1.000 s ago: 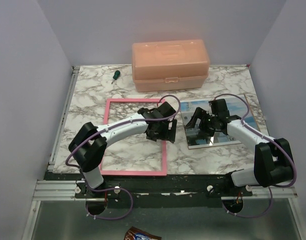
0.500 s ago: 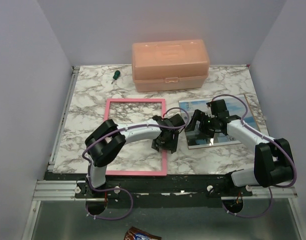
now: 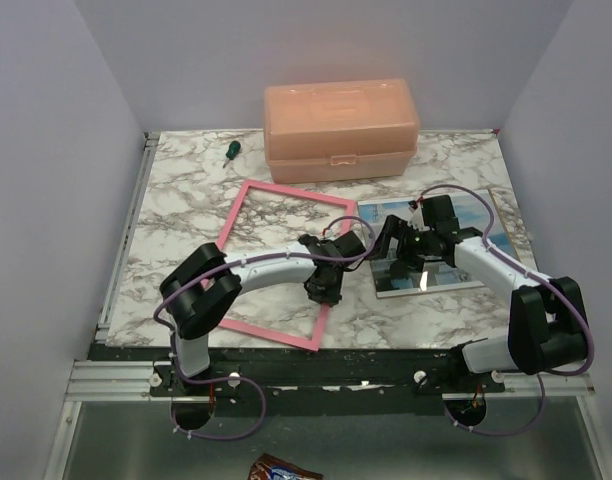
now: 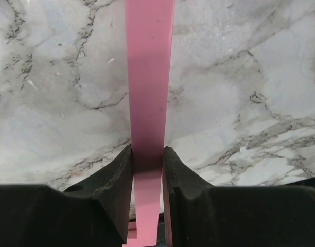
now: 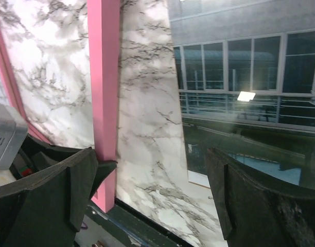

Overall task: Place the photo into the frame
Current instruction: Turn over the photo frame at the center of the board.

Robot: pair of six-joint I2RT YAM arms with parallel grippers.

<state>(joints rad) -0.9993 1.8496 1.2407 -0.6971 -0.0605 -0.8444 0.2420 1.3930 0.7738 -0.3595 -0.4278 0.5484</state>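
Swung frame (image 3: 296, 193) askew at centre, left claw (image 3: 326, 285) clamped on its rail, right claw (image 3: 404, 248) gaping over unframed photo (image 3: 381, 213).

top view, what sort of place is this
Probably a robot test cell: marble-patterned table boxed in by plain walls, left arm and right arm bolted to a rail at its near edge.

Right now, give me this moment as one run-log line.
left jaws: shut on frame right rail | right jaws: open at photo left edge | photo: outside frame | insertion: not done
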